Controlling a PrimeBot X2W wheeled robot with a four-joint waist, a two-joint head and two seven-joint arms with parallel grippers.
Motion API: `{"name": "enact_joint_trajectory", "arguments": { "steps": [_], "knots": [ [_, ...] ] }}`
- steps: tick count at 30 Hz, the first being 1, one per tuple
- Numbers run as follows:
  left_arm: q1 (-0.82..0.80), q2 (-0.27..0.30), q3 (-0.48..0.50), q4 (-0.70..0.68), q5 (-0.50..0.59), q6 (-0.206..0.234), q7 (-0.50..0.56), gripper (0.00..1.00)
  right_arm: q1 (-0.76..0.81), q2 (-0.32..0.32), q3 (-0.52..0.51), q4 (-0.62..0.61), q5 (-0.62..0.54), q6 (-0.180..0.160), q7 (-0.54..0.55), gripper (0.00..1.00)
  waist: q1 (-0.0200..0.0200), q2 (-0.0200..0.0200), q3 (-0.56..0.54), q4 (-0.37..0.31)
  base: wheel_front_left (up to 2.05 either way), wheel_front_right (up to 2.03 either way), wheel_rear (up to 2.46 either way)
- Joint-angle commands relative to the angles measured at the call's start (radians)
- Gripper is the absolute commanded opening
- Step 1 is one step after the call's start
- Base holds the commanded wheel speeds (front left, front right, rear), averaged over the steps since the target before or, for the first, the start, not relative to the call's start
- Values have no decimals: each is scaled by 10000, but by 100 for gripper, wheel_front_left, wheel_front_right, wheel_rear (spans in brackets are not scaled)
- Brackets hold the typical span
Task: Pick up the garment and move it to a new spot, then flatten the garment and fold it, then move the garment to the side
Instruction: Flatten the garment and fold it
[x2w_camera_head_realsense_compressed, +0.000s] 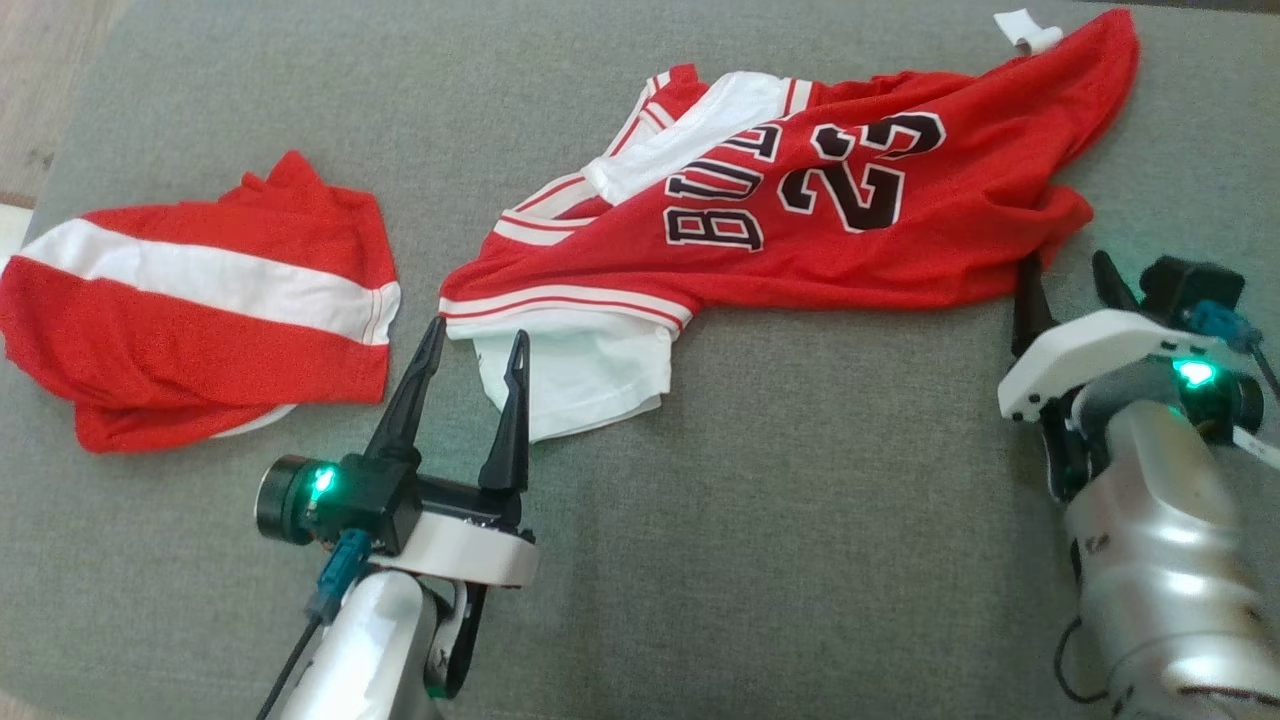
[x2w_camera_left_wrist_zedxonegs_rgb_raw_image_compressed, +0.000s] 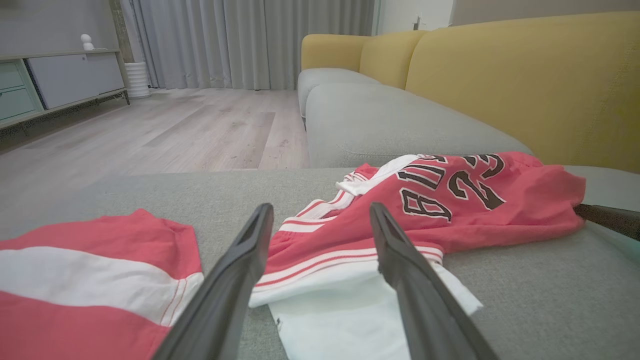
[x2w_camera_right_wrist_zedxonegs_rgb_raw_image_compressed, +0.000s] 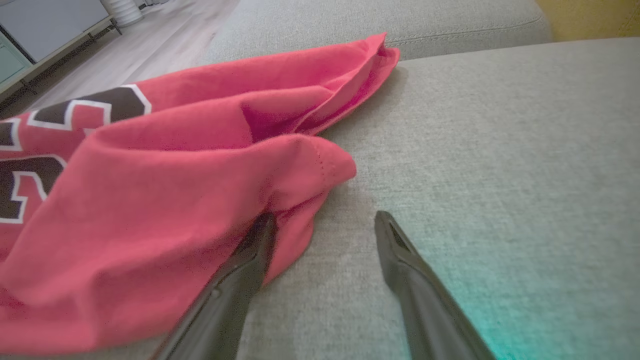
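The jersey (x2w_camera_head_realsense_compressed: 800, 220) lies crumpled on the cushion (x2w_camera_head_realsense_compressed: 800, 500), number facing up, not flat at all. Both grippers are wide open and hold nothing, so I judge that you are at the first grasp.

The left gripper (x2w_camera_head_realsense_compressed: 478, 335) stands at the jersey's near left corner. One finger is over the white cloth, the other just outside the striped hem. The right gripper (x2w_camera_head_realsense_compressed: 1063, 265) is at the jersey's near right corner. One finger touches the red fold, the other is beside it on bare fabric.

To do this well, please push each gripper a little deeper, so that cloth sits between both fingers. Close both before you lift, and raise them together, otherwise the jersey may twist.

Both forearms come from the jersey's near side, low, with fingers pointing toward it. The striped cloth (x2w_camera_head_realsense_compressed: 200, 300) lies left of the jersey, apart from it; do not catch it.
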Motion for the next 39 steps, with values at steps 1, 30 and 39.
{"name": "enact_joint_trajectory", "arguments": {
  "steps": [1,30,39],
  "knots": [
    [-256,33,226,-282,26,-6,-95,100,-383,-20,160,-103,-144,77,-132,100,-2,0,87,55,0,0,0],
    [122,-9,527,43,140,-78,-95,100,521,-20,-1934,-165,-2661,77,-1054,0,-2,0,-1164,-1792,0,0,0],
    [476,-12,474,98,61,-105,-95,100,1301,-20,-2848,-703,-2922,77,-732,75,-2,0,-1579,-1988,0,0,0]
  ]
}}
